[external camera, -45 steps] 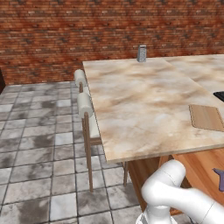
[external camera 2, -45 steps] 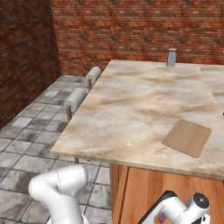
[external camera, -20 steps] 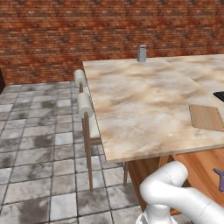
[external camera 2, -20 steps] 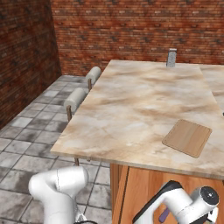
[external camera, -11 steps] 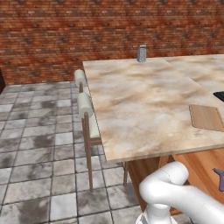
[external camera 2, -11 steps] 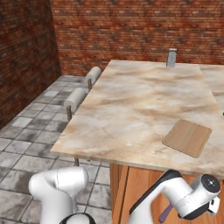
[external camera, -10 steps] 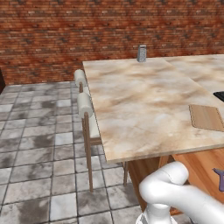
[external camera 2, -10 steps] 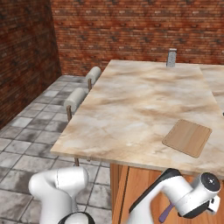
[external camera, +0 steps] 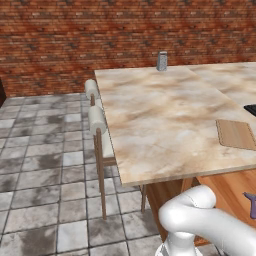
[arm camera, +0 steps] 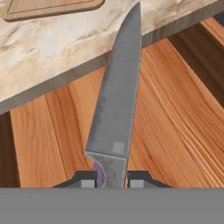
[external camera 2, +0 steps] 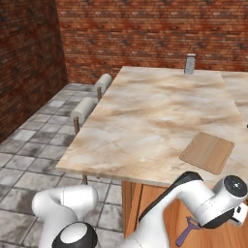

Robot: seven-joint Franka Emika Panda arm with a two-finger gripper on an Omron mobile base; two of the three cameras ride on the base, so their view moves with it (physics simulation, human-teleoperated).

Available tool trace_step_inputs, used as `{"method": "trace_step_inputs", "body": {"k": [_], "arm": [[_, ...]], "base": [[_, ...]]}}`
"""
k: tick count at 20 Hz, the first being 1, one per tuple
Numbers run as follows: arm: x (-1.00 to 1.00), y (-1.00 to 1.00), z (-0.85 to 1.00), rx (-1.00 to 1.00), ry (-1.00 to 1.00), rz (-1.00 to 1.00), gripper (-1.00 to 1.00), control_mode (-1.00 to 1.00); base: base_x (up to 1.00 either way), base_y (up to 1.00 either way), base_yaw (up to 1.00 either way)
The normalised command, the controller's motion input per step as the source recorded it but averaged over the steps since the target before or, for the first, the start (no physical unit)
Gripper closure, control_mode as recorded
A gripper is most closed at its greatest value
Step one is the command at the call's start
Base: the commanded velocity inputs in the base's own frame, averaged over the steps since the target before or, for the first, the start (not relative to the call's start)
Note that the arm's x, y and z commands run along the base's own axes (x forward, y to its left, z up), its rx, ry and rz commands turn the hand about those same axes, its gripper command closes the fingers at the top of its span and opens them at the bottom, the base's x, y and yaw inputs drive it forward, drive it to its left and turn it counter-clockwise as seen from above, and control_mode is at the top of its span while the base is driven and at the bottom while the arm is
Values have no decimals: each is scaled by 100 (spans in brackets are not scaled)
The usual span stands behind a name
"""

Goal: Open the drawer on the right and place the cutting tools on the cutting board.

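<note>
1. My end effector (arm camera: 112, 178) is clamped narrow on the knife (arm camera: 116, 105); the grey blade sticks up between the finger tips in the hand view.
2. The knife is over the open drawer (arm camera: 175, 109); its blade tip reaches toward the tabletop (arm camera: 57, 39) edge.
3. The cutting board (external camera 2: 208, 152) lies flat on the tabletop near its front edge, with nothing on it.
4. The purple forked tool (external camera 2: 186, 232) lies on the drawer floor, just below my arm in the right base view.
5. A grey canister (external camera: 162, 61) stands at the far tabletop edge, well apart from the board.
6. Two chairs (external camera: 97, 125) sit along the tabletop's left side.
</note>
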Motion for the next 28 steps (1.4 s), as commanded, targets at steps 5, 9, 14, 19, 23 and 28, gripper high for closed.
{"method": "trace_step_inputs", "body": {"k": [5, 9, 14, 19, 23, 28], "arm": [[0, 0, 63, 0, -2, -6, 100, -100], [13, 3, 53, 0, -5, -6, 100, -100], [43, 5, 38, 0, 0, -7, 100, -100], [64, 0, 16, 0, 1, -6, 100, -100], [60, 0, 0, 0, 3, 0, 100, -100], [69, 0, 0, 0, 9, 0, 100, -100]], "base": [[0, 0, 0], [0, 0, 0], [0, 0, 0], [0, 0, 0], [0, 0, 0], [0, 0, 0]]}}
